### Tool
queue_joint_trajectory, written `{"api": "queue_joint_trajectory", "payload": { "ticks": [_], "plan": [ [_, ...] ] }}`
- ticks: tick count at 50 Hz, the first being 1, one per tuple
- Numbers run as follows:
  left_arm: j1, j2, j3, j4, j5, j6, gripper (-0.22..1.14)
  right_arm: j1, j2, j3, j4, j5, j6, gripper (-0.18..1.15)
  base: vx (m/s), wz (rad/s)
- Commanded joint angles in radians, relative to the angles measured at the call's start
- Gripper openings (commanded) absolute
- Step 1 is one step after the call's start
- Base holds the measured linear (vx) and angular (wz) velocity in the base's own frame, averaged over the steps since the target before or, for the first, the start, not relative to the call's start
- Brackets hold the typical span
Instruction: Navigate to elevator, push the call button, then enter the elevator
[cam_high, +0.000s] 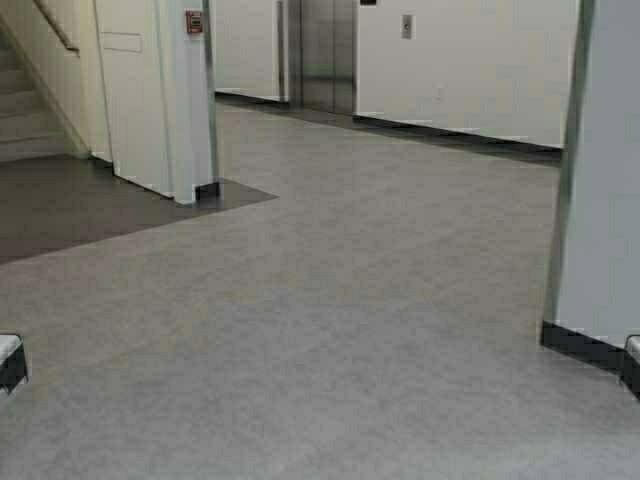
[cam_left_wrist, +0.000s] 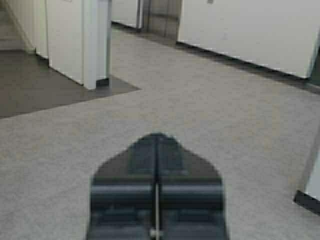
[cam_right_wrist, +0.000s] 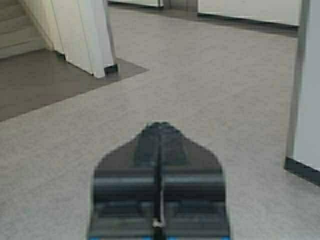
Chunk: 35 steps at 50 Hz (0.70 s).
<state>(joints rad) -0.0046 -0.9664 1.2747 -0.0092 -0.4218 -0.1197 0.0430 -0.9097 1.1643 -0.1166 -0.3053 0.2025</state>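
I am viewing one elevator at the top centre of the high view, its steel doors meeting at the centre seam. One call button is sitting on the white wall just right of it. Two grippers are pointing over grey floor: left gripper pressed closed, right gripper likewise closed, both holding nothing. One staircase is showing at upper left.

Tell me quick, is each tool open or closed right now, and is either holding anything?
Left tool: closed, holding nothing.
Right tool: closed, holding nothing.
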Motion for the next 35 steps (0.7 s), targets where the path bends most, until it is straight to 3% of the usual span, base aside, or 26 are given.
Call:
{"api": "queue_joint_trajectory", "payload": {
  "ticks": [1,35],
  "plan": [
    [-0.002,0.028,-0.026,-0.002,-0.005,-0.005,0.02,0.002,0.002,-0.017,-0.003,0.009,0.000,0.05,0.83,0.09],
    [-0.003,0.051,-0.029,0.006,-0.002,-0.038,0.02,0.000,0.002,-0.015,-0.029,0.014,-0.021,0.05,0.87,0.05]
  ]
}}
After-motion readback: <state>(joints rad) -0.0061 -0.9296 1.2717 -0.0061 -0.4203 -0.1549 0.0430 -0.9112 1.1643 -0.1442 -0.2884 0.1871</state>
